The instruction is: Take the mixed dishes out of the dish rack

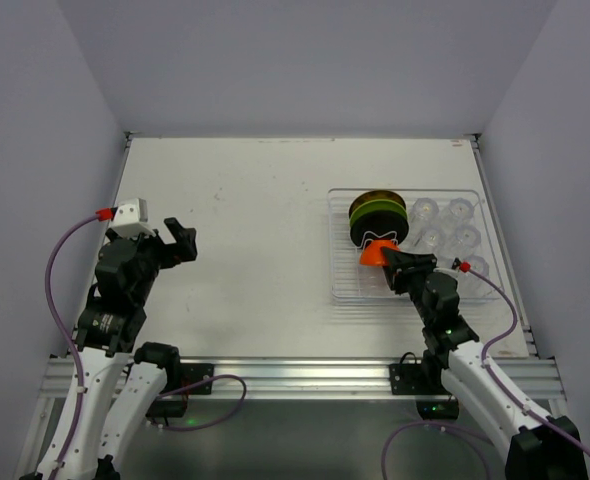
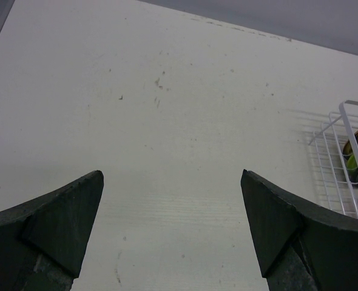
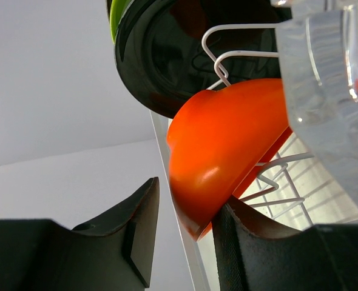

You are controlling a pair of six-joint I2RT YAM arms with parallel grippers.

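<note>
Straddled rim of orange-red bowl (image 3: 227,145) with right claw (image 3: 188,200), open, not yet clamped; risked snagging wire dividers (image 3: 252,25) and dragging dish rack (image 1: 337,270).

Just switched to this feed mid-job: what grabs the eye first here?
The orange-red bowl at the dish rack's near left corner, with the right gripper straddling its rim. Behind it, black and lime green plates stand on edge, clear cups to their right. The left gripper hangs wide open over the table, far left.
</note>
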